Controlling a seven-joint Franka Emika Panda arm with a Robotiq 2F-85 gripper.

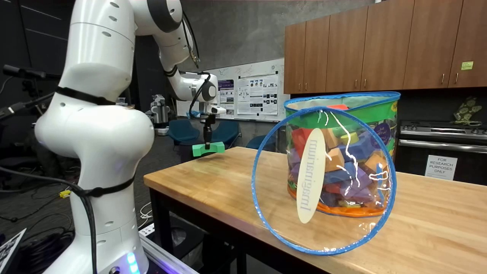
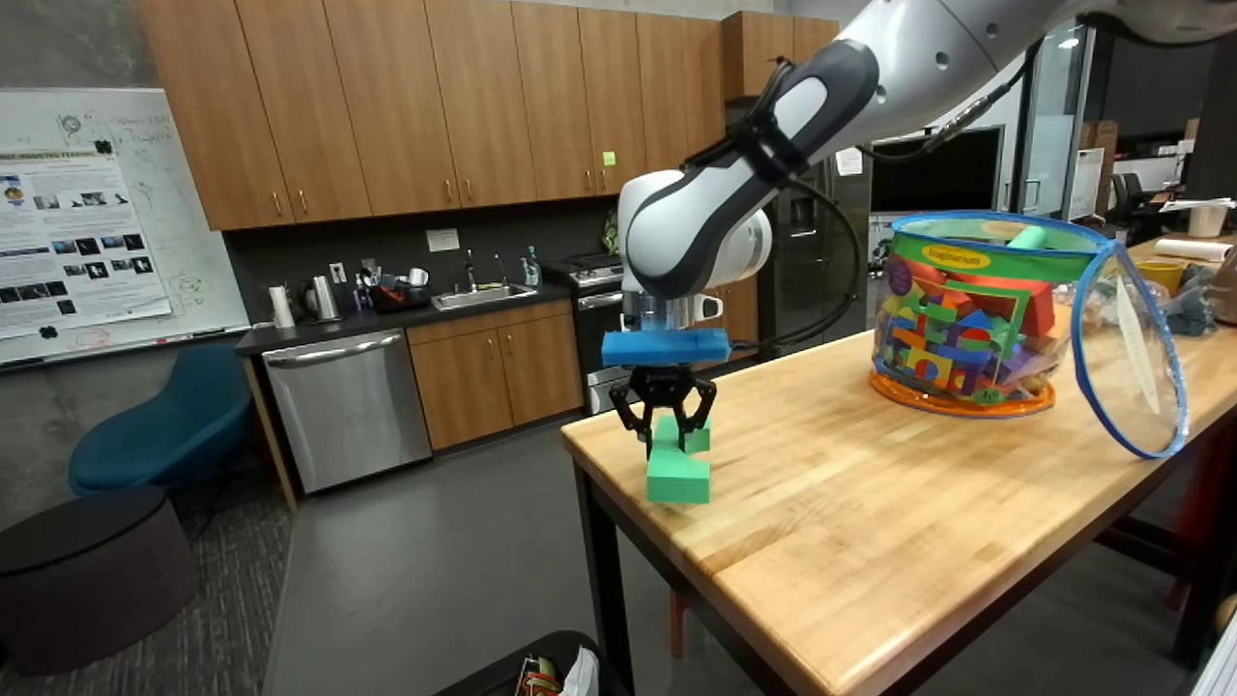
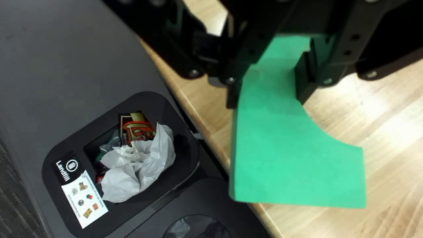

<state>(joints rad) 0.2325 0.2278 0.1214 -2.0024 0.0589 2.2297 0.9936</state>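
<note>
Wood cabinets (image 2: 416, 106) up across the back, 11 o'clock from the jaws in an exterior view. Bench (image 2: 850, 541): pale wood top, dark legs, spreads from 3 to 5 o'clock there. White robot arm (image 2: 928, 58) reaches in from 1 o'clock, same view. Landfill bin (image 3: 165, 114), dark, past the bench edge at 8 o'clock in the wrist view. Second bin (image 3: 205, 195), round hole, 7 o'clock. Clear green-banded bucket (image 2: 1024, 261) stands on the bench, between 2 and 3 o'clock in an exterior view. Its lid (image 1: 315, 179), see-through with blue edging and lettering, hangs at the bucket's 7 o'clock in an exterior view. Crumpled white stuff (image 3: 138, 175) in the landfill bin's opening. Blue bar (image 2: 667, 346) on the wrist, 12 o'clock, just above the jaws. Jaws closed down to the width of the green arch block (image 3: 281, 142), gripping it, a black finger (image 3: 305, 77) each side of its narrow middle. Block is at the bench's end: mostly against wood in the wrist view, one corner past the edge at 7 o'clock, hollow facing 3. Looks raised off the bench in an exterior view. Coloured blocks (image 1: 359, 144) piled inside the bucket. Sticky note (image 2: 609, 158) on a cabinet, near 12 o'clock.
</note>
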